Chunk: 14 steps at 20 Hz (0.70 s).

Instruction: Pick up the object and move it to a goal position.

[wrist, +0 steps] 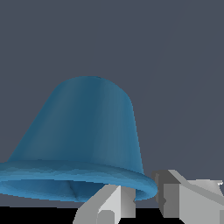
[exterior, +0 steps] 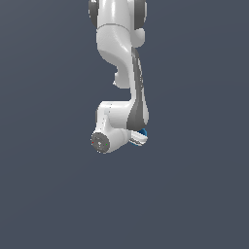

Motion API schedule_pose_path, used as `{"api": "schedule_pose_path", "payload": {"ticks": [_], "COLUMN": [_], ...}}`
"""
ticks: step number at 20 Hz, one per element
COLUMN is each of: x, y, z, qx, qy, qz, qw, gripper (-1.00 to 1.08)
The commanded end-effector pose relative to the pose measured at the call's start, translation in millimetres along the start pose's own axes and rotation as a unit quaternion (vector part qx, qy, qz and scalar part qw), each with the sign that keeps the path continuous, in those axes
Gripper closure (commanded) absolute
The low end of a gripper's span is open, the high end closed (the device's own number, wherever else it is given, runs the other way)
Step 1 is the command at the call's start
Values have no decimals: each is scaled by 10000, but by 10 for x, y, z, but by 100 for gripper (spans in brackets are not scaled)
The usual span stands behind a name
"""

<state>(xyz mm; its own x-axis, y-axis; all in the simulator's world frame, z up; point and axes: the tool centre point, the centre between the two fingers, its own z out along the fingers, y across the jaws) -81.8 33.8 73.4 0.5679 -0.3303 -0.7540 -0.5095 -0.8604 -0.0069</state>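
The object (wrist: 83,131) is a bright blue cup-like piece with a flared rim, and it fills much of the wrist view. My gripper (wrist: 142,199) straddles that rim: one grey finger (wrist: 107,205) lies on the hollow side and the other finger (wrist: 183,197) on the outside, with only the rim wall between them. In the exterior view just a sliver of the blue object (exterior: 142,132) shows, beside the white gripper (exterior: 139,138) and mostly hidden by the arm.
The white arm (exterior: 119,44) hangs down from the top of the exterior view. A plain dark grey surface (exterior: 194,194) lies all around it.
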Motion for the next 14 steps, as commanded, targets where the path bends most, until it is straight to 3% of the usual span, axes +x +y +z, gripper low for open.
{"api": "schedule_pose_path", "payload": {"ticks": [1, 6, 14], "x": [-16, -83, -224], "y": [82, 442, 1233], "z": [-64, -305, -843], "qx": [7, 11, 15], "qy": [8, 1, -11], "qz": [4, 8, 19], "qw": [10000, 10000, 10000], "gripper": [108, 108, 108]}}
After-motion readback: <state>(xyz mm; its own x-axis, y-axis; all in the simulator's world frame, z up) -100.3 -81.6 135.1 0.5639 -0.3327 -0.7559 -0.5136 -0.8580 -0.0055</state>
